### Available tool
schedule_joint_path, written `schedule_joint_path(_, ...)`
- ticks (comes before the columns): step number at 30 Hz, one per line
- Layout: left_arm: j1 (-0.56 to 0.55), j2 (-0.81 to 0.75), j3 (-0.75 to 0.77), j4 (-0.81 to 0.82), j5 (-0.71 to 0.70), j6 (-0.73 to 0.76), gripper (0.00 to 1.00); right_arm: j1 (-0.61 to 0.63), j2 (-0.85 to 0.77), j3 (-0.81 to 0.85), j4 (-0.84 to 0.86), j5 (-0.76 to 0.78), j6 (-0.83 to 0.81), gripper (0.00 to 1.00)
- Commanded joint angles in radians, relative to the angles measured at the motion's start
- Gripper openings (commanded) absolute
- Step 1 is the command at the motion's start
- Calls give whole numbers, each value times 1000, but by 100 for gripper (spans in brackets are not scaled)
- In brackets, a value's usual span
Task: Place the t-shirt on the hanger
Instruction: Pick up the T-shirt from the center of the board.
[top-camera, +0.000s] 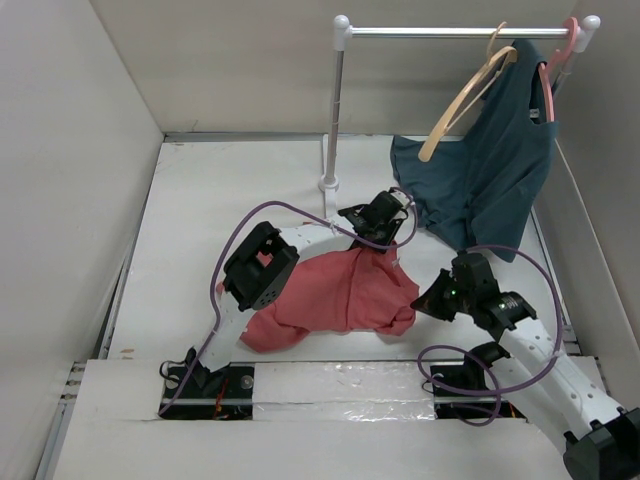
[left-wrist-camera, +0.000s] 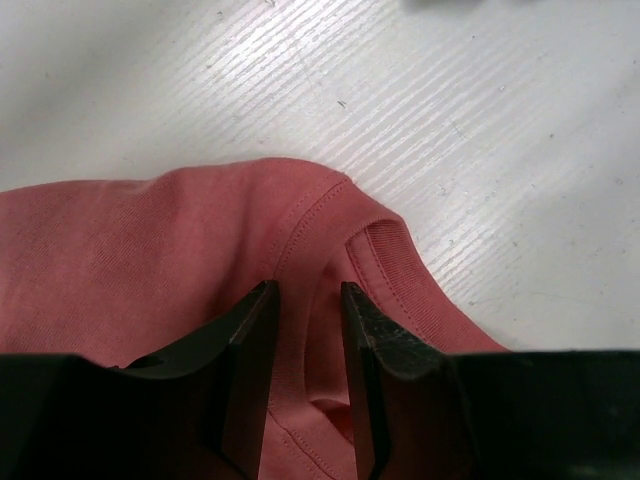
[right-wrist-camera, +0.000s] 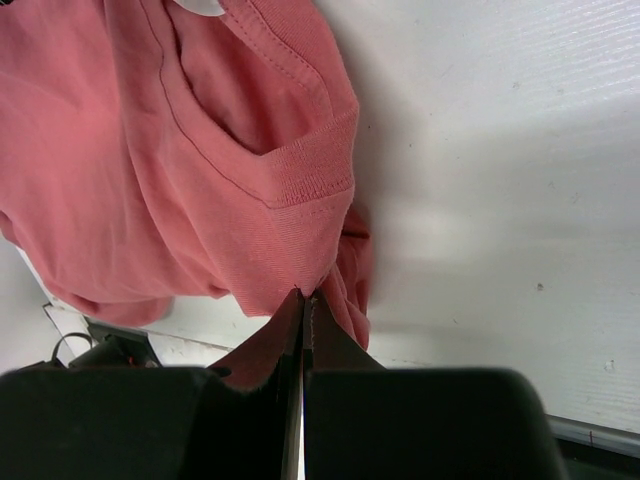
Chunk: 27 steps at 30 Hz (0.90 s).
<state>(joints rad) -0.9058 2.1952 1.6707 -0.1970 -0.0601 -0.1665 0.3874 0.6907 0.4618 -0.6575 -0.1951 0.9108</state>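
Observation:
The pink-red t-shirt (top-camera: 330, 295) lies bunched on the white table between my two arms. My left gripper (top-camera: 378, 238) is at its far top edge, part open at a fold of fabric beside the ribbed collar (left-wrist-camera: 400, 270); its midpoint shows in the left wrist view (left-wrist-camera: 307, 290). My right gripper (top-camera: 425, 297) is shut on the shirt's right edge by the ribbed collar, jaws pressed together (right-wrist-camera: 303, 295). The tan wooden hanger (top-camera: 465, 100) hangs empty by its hook on the rack's rod at the far right, apart from both grippers.
A white clothes rack stands at the back, its pole (top-camera: 336, 110) just behind the left gripper. A dark teal shirt (top-camera: 490, 170) hangs from a pink plastic hanger (top-camera: 560, 50) beside the wooden one. Walls close in left, right and behind.

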Motion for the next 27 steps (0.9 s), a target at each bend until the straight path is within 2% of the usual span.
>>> schedule_joint_path(1, 5, -23, 23, 30, 37, 15, 28, 8, -19, 6, 6, 6, 8, 0)
schedule_joint_path(8, 5, 41, 80, 14, -50, 31, 25, 8, -60, 0, 6, -1, 5, 0)
schedule_joint_path(16, 5, 90, 161, 16, -69, 41, 23, 8, -60, -8, 12, -10, 0, 0)
schedule_joint_path(27, 51, 57, 144, 30, -78, 33, 8, 8, -22, 9, 28, -3, -18, 0)
